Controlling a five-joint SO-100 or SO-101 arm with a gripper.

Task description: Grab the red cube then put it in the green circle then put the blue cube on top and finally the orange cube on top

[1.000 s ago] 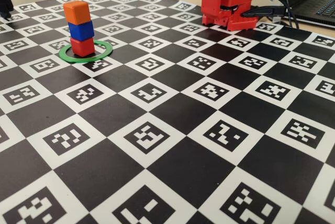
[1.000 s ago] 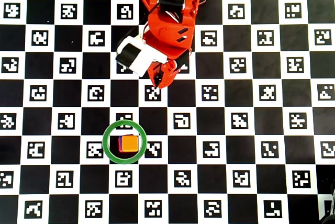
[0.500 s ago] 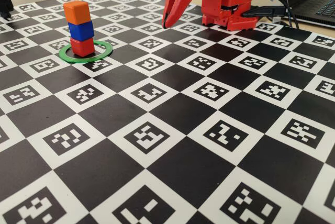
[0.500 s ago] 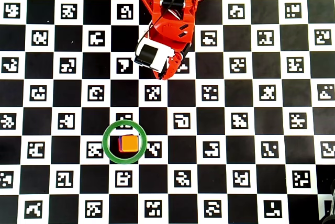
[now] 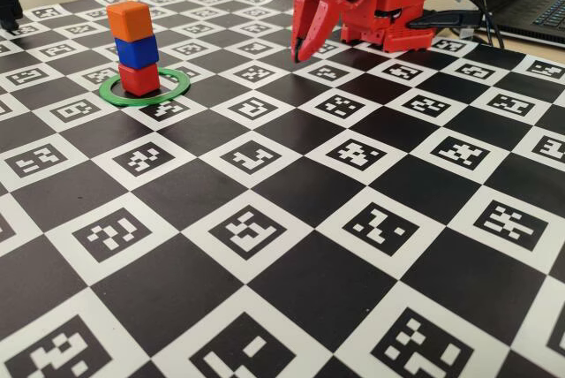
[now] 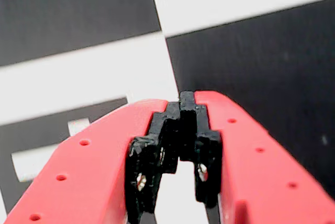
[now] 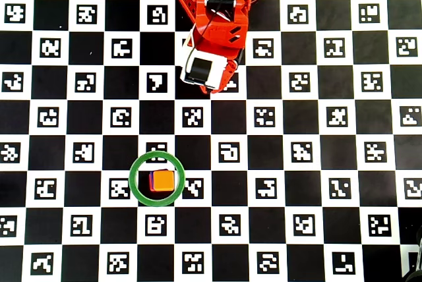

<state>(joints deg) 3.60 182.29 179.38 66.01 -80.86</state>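
The red cube stands inside the green circle, with the blue cube on it and the orange cube on top, a slightly twisted stack of three. From overhead mostly the orange cube shows, inside the green circle. My red gripper is folded back near the arm's base, tips pointing down just above the board, well to the right of the stack. In the wrist view the gripper has its black tips together and holds nothing.
The checkerboard mat with printed markers covers the table. The arm's body sits at the far edge. Cables and a laptop lie at the back right. A black object stands at the far left.
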